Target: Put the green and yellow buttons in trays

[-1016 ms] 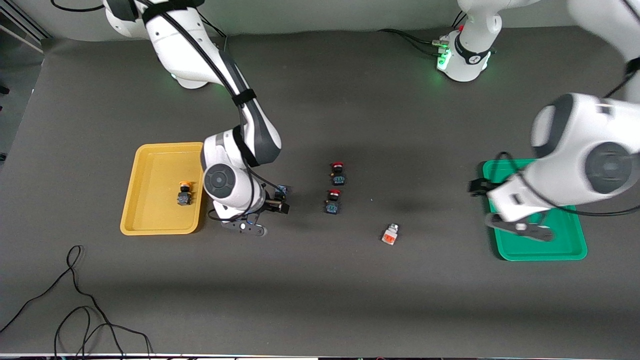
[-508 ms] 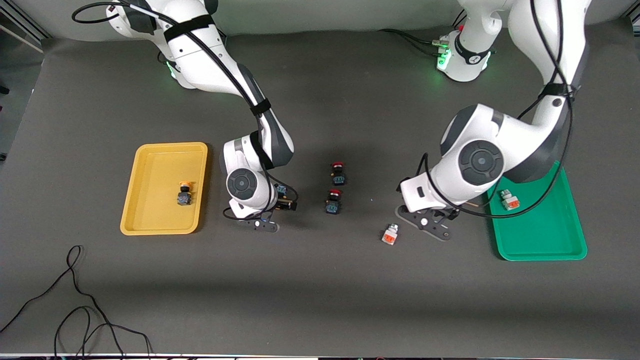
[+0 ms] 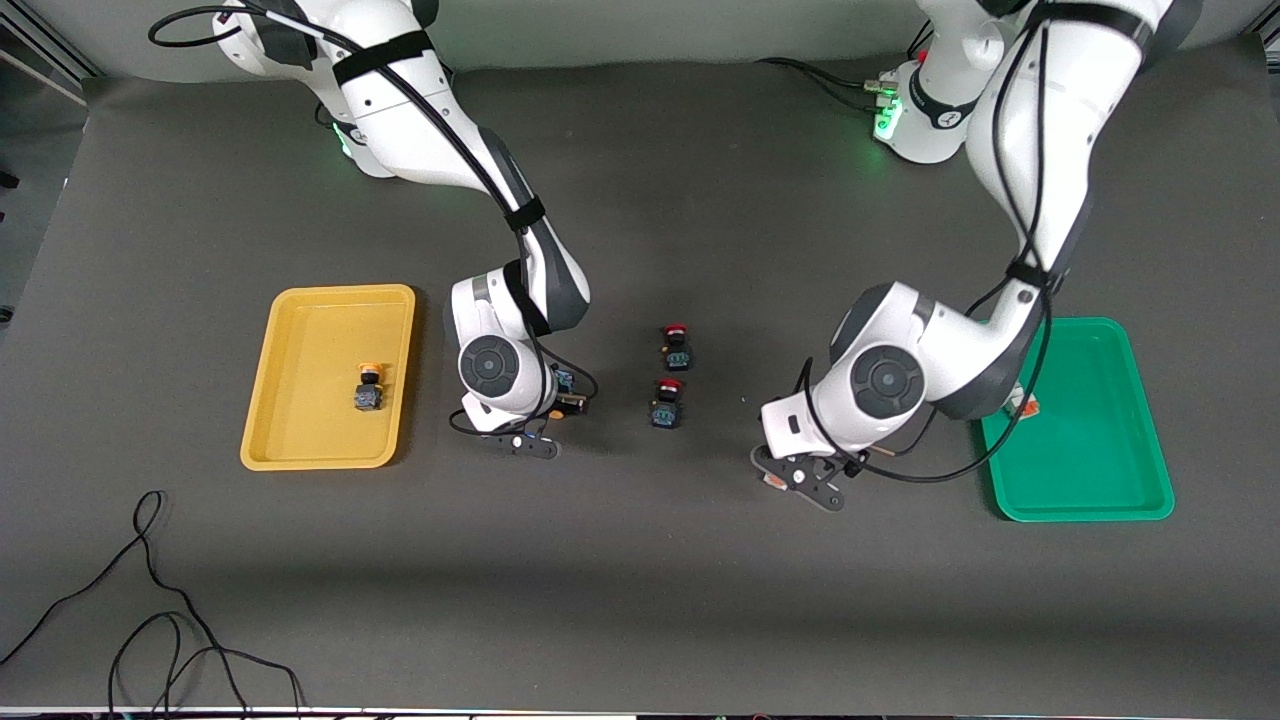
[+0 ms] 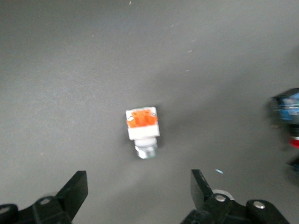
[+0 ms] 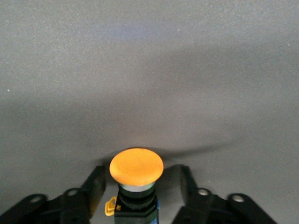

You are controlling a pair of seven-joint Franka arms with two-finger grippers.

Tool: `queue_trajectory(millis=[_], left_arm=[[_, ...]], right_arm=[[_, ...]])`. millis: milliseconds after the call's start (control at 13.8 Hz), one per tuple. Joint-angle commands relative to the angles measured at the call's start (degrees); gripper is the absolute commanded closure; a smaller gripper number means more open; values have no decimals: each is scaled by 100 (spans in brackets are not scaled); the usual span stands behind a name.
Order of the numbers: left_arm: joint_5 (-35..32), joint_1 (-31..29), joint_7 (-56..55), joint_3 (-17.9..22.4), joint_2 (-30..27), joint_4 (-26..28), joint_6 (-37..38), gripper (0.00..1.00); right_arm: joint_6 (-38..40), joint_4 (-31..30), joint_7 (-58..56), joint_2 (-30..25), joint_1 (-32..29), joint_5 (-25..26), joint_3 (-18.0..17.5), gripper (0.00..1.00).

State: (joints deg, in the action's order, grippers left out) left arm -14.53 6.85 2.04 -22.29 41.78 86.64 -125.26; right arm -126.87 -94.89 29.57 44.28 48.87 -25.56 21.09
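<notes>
My left gripper (image 4: 138, 196) hangs over the grey-and-orange button (image 4: 142, 130) on the dark table (image 3: 700, 580), fingers spread wide with the button between them and untouched. That button lies on its side in the middle stretch of the table, toward the green tray, its orange face at one end and its metal stub at the other. In the front view my wrist covers nearly all of it.

My right gripper (image 5: 140, 186) is closing on a yellow-capped button (image 5: 136, 166), one finger on each side of its dark body. It lies on its side, with the round cap at one end. This hand is low over the bare table just beside the yellow tray (image 3: 290, 440).

The yellow tray, toward the right arm's end of the table, holds one yellow-capped button (image 3: 368, 389) lying with its cap toward the robots' edge. The green tray (image 3: 1090, 500), toward the left arm's end, holds another grey-and-orange button (image 3: 1027, 404), mostly hidden by my left arm.

Two red-capped buttons (image 3: 676, 345) (image 3: 667, 402) lie near the middle of the table, caps toward the robots' edge.
</notes>
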Motion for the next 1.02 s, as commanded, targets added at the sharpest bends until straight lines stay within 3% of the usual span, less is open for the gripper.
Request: queue_trajectory(millis=[0, 218, 435, 508, 726, 944], left_arm=[[-313, 263, -500, 110, 330, -112, -253, 1], [-481, 738, -863, 584, 445, -121, -419, 1], [-498, 730, -881, 603, 551, -130, -473, 3], [-507, 721, -881, 603, 568, -130, -578, 10], [-516, 712, -881, 612, 595, -112, -710, 51], [-524, 703, -881, 612, 595, -112, -711, 70]], right_arm=[[66, -21, 93, -217, 35, -125, 62, 100], [609, -12, 58, -735, -26, -116, 185, 100], [1452, 5, -100, -1359, -18, -29, 606, 100], [1777, 5, -457, -1578, -9, 41, 868, 100], [2622, -3, -2300, -1879, -9, 560, 1799, 100], [2966, -126, -4286, -1827, -26, 569, 2889, 100]])
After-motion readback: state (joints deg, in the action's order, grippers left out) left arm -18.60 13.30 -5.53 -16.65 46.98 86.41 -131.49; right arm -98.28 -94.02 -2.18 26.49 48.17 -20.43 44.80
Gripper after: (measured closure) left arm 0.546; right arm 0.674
